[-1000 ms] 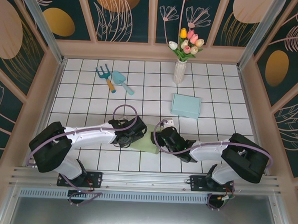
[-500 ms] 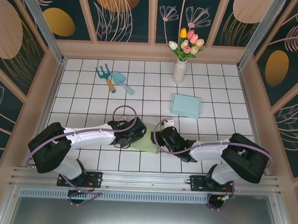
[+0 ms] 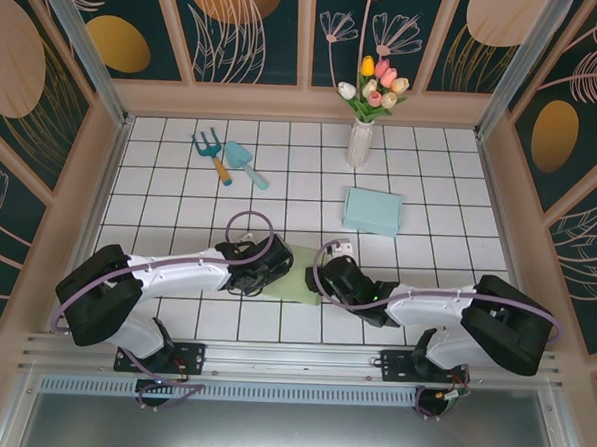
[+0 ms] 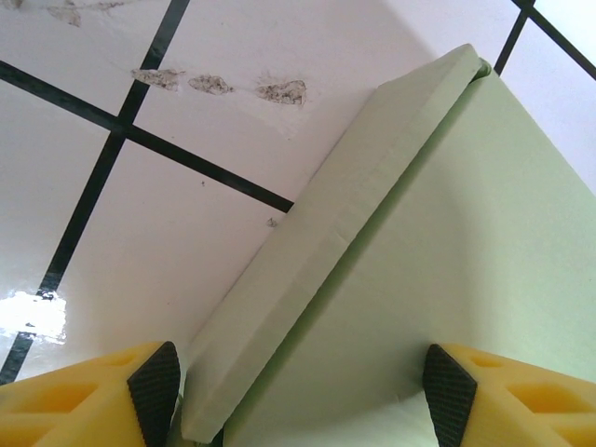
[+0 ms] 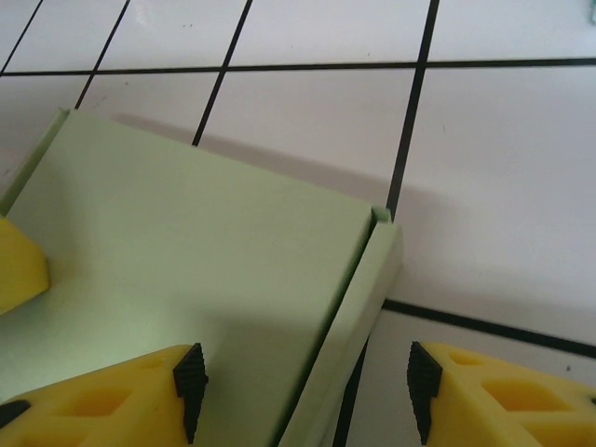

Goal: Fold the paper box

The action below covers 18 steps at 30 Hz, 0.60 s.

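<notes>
Right arm [image 3: 444, 306] outward, at paper box [image 3: 297, 281]

My right gripper [image 5: 307, 384] sits along the bottom of the frame, its yellow fingers [image 5: 102, 405] well apart and their black pads [image 5: 191, 386] facing inward. Between them runs the raised side wall [image 5: 358, 298] of the pale green paper box [image 5: 196, 251], touching neither pad (as far as I can tell). The box's flat panel covers the left and centre of the frame. A yellow wedge [image 5: 17, 265] sits over that panel at the left edge. White tiles [image 5: 503, 158] with black grout lines [image 5: 411, 112] take up the top and right.
</notes>
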Tool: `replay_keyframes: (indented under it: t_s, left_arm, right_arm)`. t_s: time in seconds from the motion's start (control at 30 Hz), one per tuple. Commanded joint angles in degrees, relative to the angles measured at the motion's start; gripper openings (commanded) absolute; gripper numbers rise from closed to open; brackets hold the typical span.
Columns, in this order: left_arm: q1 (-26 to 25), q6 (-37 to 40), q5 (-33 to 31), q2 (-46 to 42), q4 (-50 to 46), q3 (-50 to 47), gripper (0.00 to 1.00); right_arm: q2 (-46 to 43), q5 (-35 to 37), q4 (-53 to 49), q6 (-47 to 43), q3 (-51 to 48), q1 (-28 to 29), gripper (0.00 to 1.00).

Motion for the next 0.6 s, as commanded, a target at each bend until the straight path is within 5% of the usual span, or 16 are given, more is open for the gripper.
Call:
replay_keyframes:
  t_s: [0.0, 0.57]
  left_arm:
    - [-0.43, -0.75, 0.62, 2.73, -4.06, -2.41, 0.72]
    - [-0.4, -1.2, -0.11, 1.44, -5.02, -2.51, 0.72]
  right_arm:
    - [-2.97, 0.71, -4.11, 5.22, -1.15, 2.25, 0.61]
    - [-5.38, 2.67, 0.84, 17.57, -5.19, 12.84, 0.51]
